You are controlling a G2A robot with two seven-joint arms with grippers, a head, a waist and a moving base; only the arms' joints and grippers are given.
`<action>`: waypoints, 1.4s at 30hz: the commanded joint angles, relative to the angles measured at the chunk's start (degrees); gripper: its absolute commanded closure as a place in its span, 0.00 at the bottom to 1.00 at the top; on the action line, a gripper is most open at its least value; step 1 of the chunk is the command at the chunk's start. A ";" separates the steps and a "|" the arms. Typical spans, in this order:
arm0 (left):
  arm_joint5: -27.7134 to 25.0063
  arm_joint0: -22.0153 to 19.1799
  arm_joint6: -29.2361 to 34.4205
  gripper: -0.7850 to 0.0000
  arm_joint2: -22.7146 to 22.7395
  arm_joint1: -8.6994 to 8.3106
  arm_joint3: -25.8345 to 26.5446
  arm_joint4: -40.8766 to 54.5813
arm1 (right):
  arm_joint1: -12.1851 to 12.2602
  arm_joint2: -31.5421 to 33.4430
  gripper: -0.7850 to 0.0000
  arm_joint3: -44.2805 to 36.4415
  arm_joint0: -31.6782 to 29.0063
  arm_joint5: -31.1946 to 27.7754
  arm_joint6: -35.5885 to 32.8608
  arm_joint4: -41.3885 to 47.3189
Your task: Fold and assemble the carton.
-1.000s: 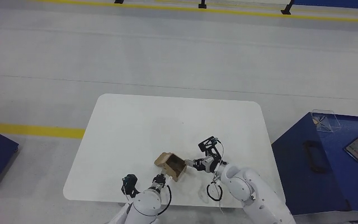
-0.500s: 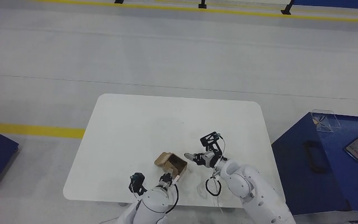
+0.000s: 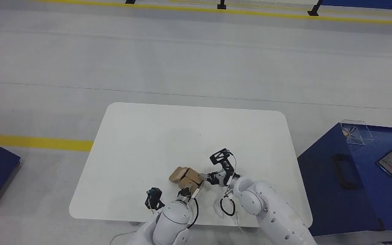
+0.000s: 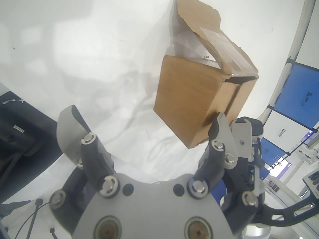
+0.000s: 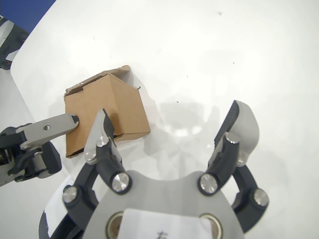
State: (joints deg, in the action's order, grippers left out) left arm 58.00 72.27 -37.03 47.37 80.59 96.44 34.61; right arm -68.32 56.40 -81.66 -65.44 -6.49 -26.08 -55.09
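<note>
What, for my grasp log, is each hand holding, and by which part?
Nothing is held. The left hand and right hand are both open, each with one finger against a side of the carton, which sits on the table.

White arms (image 3: 272, 211), black cables (image 3: 228, 208); silver jaws, black screwed linkages (image 5: 109, 162).

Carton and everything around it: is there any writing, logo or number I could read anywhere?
Carton: plain brown, no print on the faces shown.
Wall panels: small logos turned sideways, too small to read.
White label on the right arm's wrist plate: mark cut off at the edge, unreadable.
Nothing here can be quoted with confidence.
</note>
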 commanded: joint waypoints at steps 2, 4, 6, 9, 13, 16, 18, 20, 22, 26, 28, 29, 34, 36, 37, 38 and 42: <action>0.00 -0.27 -0.14 0.00 -0.10 0.08 -0.30 0.76 | -0.19 0.11 0.00 0.18 0.34 0.00 0.90 0.32; 0.00 -0.25 -0.07 0.00 0.22 0.14 -0.16 1.66 | -0.13 1.07 0.00 -0.58 0.10 -0.30 1.55 1.16; 0.00 -0.08 0.25 0.00 0.67 0.28 0.56 2.68 | 0.15 2.63 0.00 -1.93 -0.51 -0.78 1.43 1.83; -0.85 0.71 0.68 0.00 1.57 0.54 1.84 3.78 | 0.87 5.48 0.00 -4.26 -2.14 -1.74 -0.37 1.87; -3.99 2.02 1.02 0.00 1.70 0.95 3.87 3.72 | 1.92 8.20 0.00 -6.53 -4.27 -4.18 -5.51 -0.37; -9.90 4.75 -0.40 0.00 2.32 0.95 7.16 1.54 | 2.40 8.91 0.00 -7.26 -5.70 -5.21 -8.23 -2.61; -14.28 7.14 -1.03 0.00 3.04 0.83 9.55 0.03 | 2.46 8.47 0.00 -7.14 -6.19 -5.73 -9.66 -3.37; -17.58 9.20 -0.05 0.00 3.61 0.56 11.49 -1.63 | 2.33 7.51 0.00 -6.53 -6.11 -5.67 -10.16 -4.07; -20.49 11.13 1.65 0.00 4.31 0.25 12.72 -3.11 | 1.97 6.29 0.00 -5.40 -5.34 -5.01 -9.67 -4.12; -23.68 13.72 5.54 0.00 4.98 -0.30 13.76 -6.02 | 0.83 3.22 0.00 -1.79 -2.34 -3.44 -8.41 -2.80; -24.20 14.50 6.72 0.00 5.27 -0.45 13.98 -7.01 | 0.20 1.71 0.00 0.14 -0.38 -2.63 -7.61 -2.64; -24.42 14.79 7.10 0.00 5.44 -0.49 14.10 -7.30 | -0.11 0.90 0.00 1.11 0.58 -2.12 -7.15 -2.96; -24.41 15.72 9.29 0.00 6.32 -0.47 14.36 -6.49 | -1.83 -2.77 0.00 4.90 4.87 0.96 -6.34 -2.83; -24.03 15.82 9.79 0.00 6.84 -0.47 14.46 -6.38 | -2.55 -4.01 0.00 6.94 6.84 1.36 -6.02 -2.18; -23.99 15.88 10.04 0.00 7.06 -0.46 14.49 -6.26 | -2.95 -4.60 0.00 7.92 7.78 1.63 -5.81 -1.66; -23.97 15.91 10.25 0.00 7.30 -0.45 14.45 -6.22 | -3.34 -5.22 0.00 8.83 8.70 1.86 -5.63 -1.18; -23.46 15.69 12.04 0.00 8.59 -0.45 13.85 -5.38 | -4.82 -7.36 0.00 12.18 11.75 2.46 -4.17 0.30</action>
State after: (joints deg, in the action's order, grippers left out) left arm 34.29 88.05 -25.54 55.57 80.15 110.53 28.84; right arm -72.87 49.43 -70.24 -54.31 -4.24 -30.60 -54.95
